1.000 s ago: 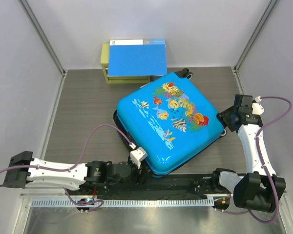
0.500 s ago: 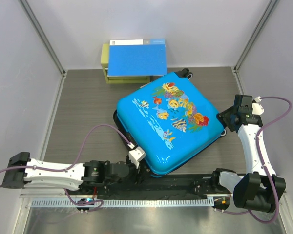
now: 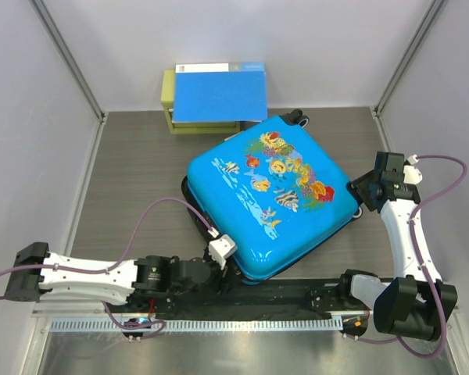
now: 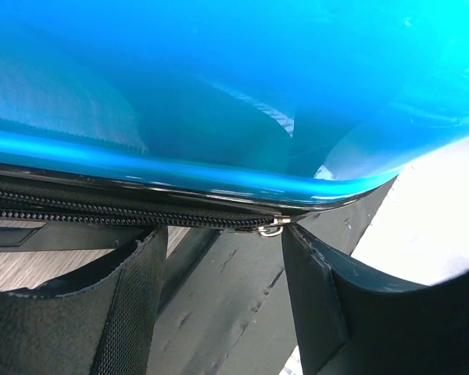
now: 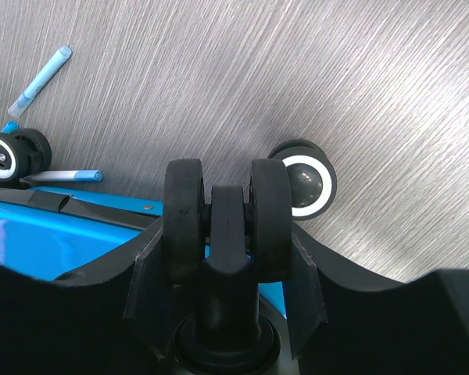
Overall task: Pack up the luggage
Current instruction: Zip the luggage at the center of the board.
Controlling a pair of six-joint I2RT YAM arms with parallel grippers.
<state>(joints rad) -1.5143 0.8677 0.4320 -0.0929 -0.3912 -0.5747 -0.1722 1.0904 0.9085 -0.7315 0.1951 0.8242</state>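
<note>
The luggage (image 3: 270,195) is a bright-blue hard-shell suitcase with a fish-and-coral print. It lies flat with its lid down in the middle of the table. My left gripper (image 3: 225,264) is at its near corner. In the left wrist view the left gripper (image 4: 223,250) is open, and the black zipper line with a small metal zipper pull (image 4: 272,228) sits just past its fingertips (image 4: 316,297), under the blue shell (image 4: 219,94). My right gripper (image 3: 363,192) is at the right corner. There its fingers (image 5: 152,266) are shut on a black double wheel (image 5: 227,215).
A flat blue folder (image 3: 219,94) lies on a yellow-green drawer box (image 3: 169,101) at the back. Two blue pens (image 5: 37,82) (image 5: 62,176) lie on the table by the other wheels (image 5: 306,186) (image 5: 6,156). A black strip (image 3: 297,293) and a ribbed rail (image 3: 195,324) run along the near edge.
My left arm has shifted very slightly at the suitcase's near corner. The suitcase and the right arm have not moved.
</note>
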